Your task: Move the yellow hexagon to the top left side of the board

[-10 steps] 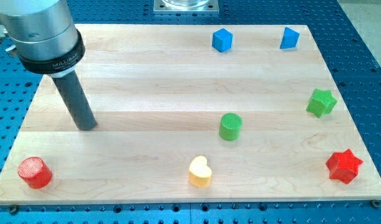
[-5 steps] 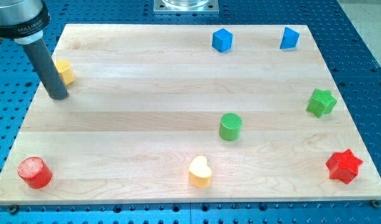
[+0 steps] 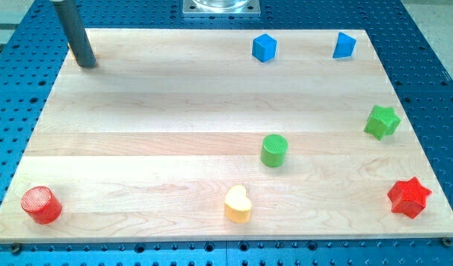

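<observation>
Yellow hexagon barely visible, mostly hidden behind rod. My tip (image 3: 86,63) planted at board's (image 3: 152,133) top-left corner, right against the yellow hexagon. No pincer fitted, only bare rod. Elsewhere: blue cube and blue triangle (image 3: 264,47) (image 3: 344,45) along top, green star (image 3: 381,122) and red star (image 3: 409,196) at right, green cylinder (image 3: 274,150) mid-board, yellow heart (image 3: 238,204) at bottom, red cylinder (image 3: 41,205) bottom left.

Two blue blocks (image 3: 264,47), two green (image 3: 274,150), two red (image 3: 41,205), one yellow heart (image 3: 238,204).
</observation>
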